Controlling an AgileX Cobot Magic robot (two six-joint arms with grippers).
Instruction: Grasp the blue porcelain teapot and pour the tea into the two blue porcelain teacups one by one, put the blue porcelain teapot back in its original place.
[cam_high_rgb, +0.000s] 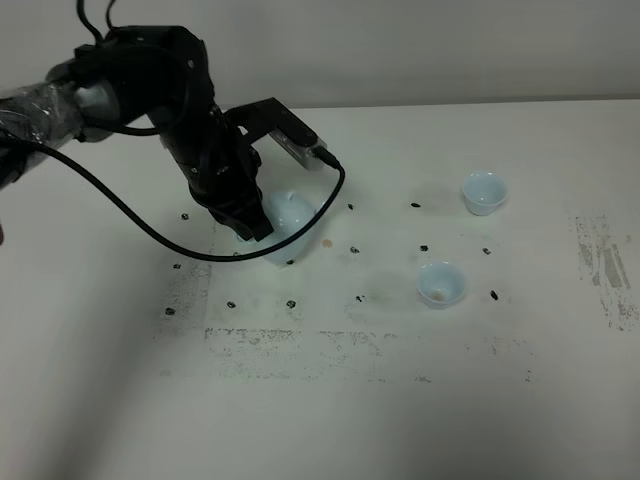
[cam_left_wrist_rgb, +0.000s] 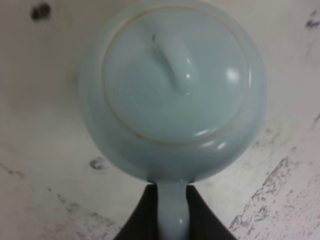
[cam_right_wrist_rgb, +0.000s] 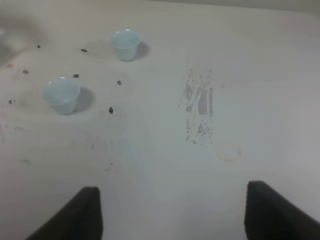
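Observation:
The blue porcelain teapot is at the table's left-middle, lid on and upright. Whether it rests on the table or hangs just above it I cannot tell. My left gripper is shut on its thin loop handle. In the left wrist view the black fingers press that handle from both sides. The two blue porcelain teacups stand to the right, one farther back and one nearer. They also show in the right wrist view. My right gripper is open over bare table, well away from the cups.
The white table has small black marks around the teapot and cups, and a band of worn paint in front of them. A scuffed patch lies near the right edge. The left arm's black cable loops over the table.

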